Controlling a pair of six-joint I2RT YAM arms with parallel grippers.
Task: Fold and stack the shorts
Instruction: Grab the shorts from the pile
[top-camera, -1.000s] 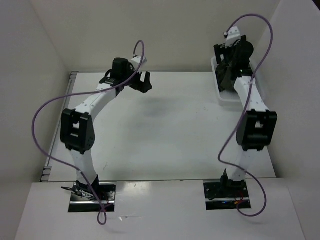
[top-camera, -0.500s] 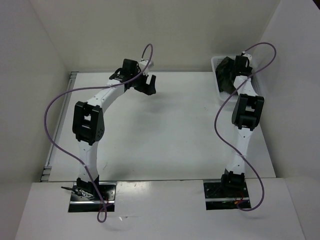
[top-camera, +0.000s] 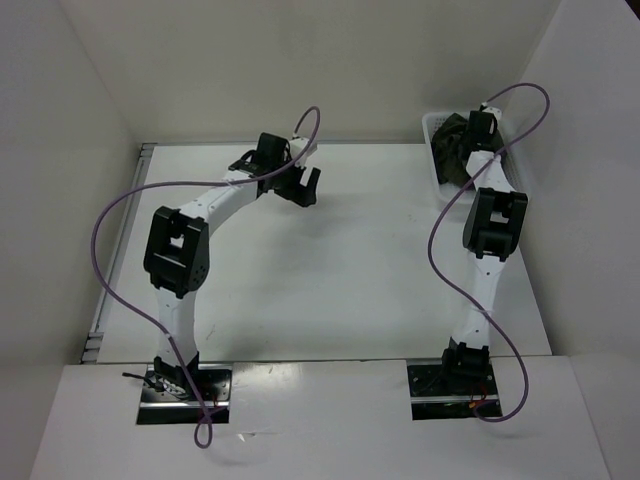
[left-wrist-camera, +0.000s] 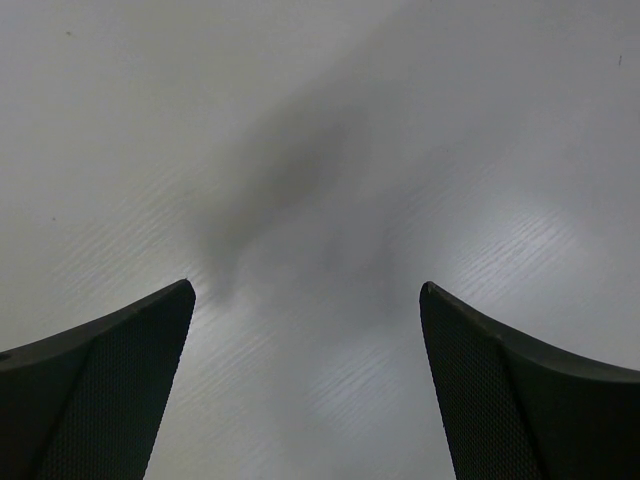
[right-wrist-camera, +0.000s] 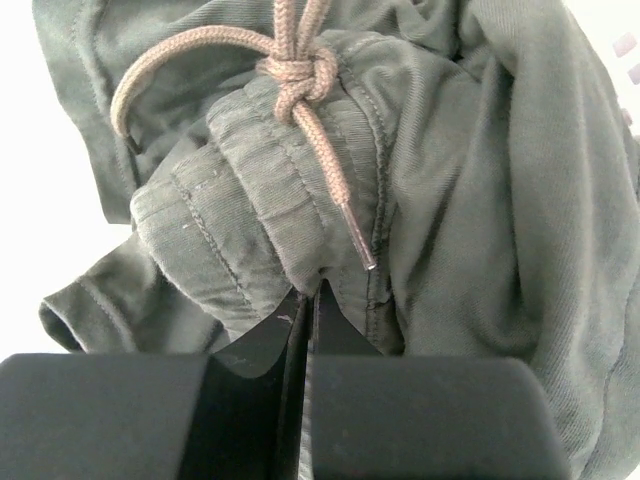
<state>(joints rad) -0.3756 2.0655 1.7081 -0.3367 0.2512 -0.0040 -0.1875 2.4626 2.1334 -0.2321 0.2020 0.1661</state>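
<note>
Motion since a second ago belongs mostly to the right arm: it stood raised above the white basket (top-camera: 431, 122) then, folded down toward it half a second later, and now reaches into it at the far right corner of the table (top-camera: 340, 260). The left arm has swung a little to the right over the same span, and the left gripper (left-wrist-camera: 307, 290) hangs above bare tabletop with its fingers spread wide and nothing between them. The shorts (right-wrist-camera: 470, 200) lie bunched in the basket, dark olive and heavily creased. In the right wrist view the cloth fills nearly everything ahead of the right gripper (right-wrist-camera: 308, 300). Its two fingers are pressed together with only a hairline slit between them. The tips meet the underside of a rolled fold of the waistband (right-wrist-camera: 250, 190), right at a crease. Whether any cloth is actually caught in that slit cannot be told (the fold hides the very tips). A brown drawstring (right-wrist-camera: 300, 75), knotted, lies across the waistband just beyond the fingers, and its metal-tipped end points down toward them.
</note>
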